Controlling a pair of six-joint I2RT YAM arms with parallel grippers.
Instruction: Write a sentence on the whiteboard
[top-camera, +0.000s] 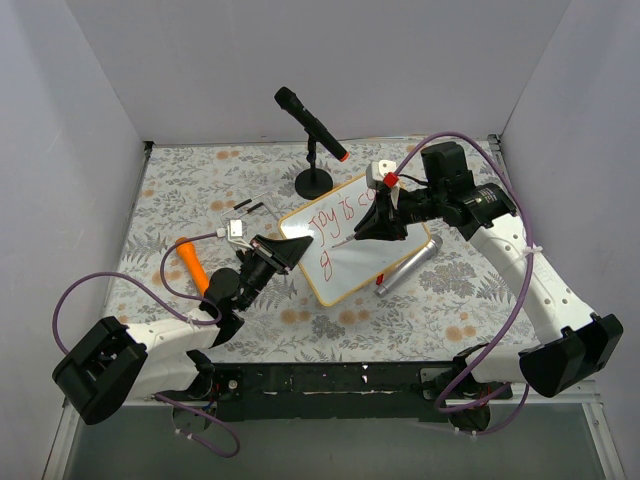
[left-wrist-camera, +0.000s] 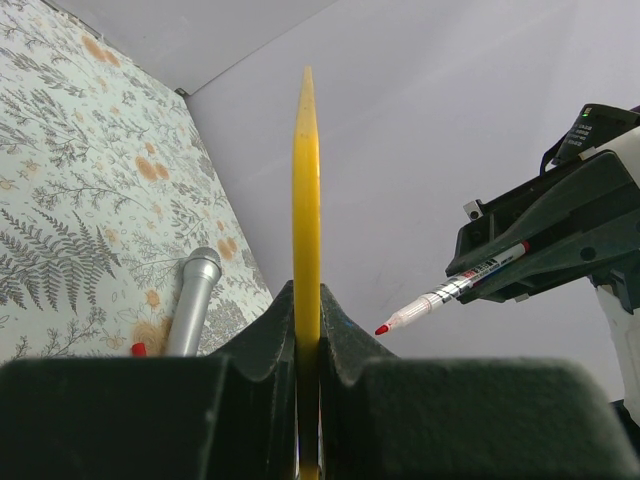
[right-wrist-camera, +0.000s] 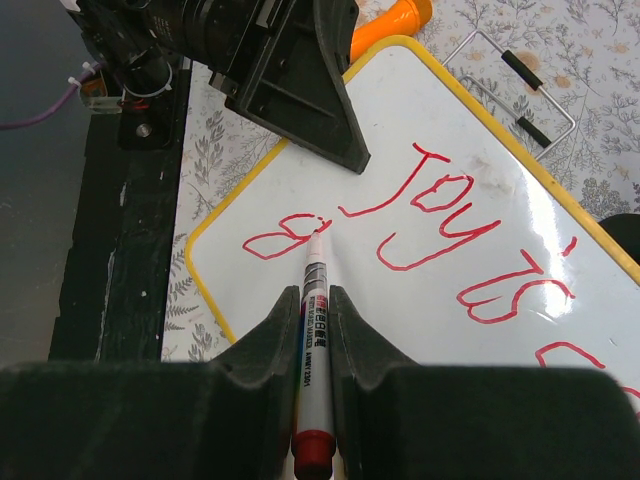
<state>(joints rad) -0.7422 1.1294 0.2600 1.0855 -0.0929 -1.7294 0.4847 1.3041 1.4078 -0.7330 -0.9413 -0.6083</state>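
Note:
The whiteboard (top-camera: 350, 268) has a yellow frame and lies slanted mid-table. My left gripper (top-camera: 290, 250) is shut on its near-left edge; the left wrist view shows that edge (left-wrist-camera: 307, 190) upright between the jaws of the left gripper (left-wrist-camera: 307, 335). The sentence (right-wrist-camera: 470, 235) in red reads "Joy is" plus two further letters, with a small looped mark (right-wrist-camera: 280, 235) below. My right gripper (right-wrist-camera: 312, 312) is shut on a red marker (right-wrist-camera: 312, 300), its tip clear of the board, pointing at the looped mark. The right gripper (top-camera: 378, 228) hovers over the board's middle.
A silver microphone (top-camera: 405, 265) lies just right of the board. A black microphone on a round stand (top-camera: 313, 182) is behind it. An orange-handled tool (top-camera: 192, 265) lies at the left and a wire clip (top-camera: 250, 205) near the board's far-left corner. White walls enclose the table.

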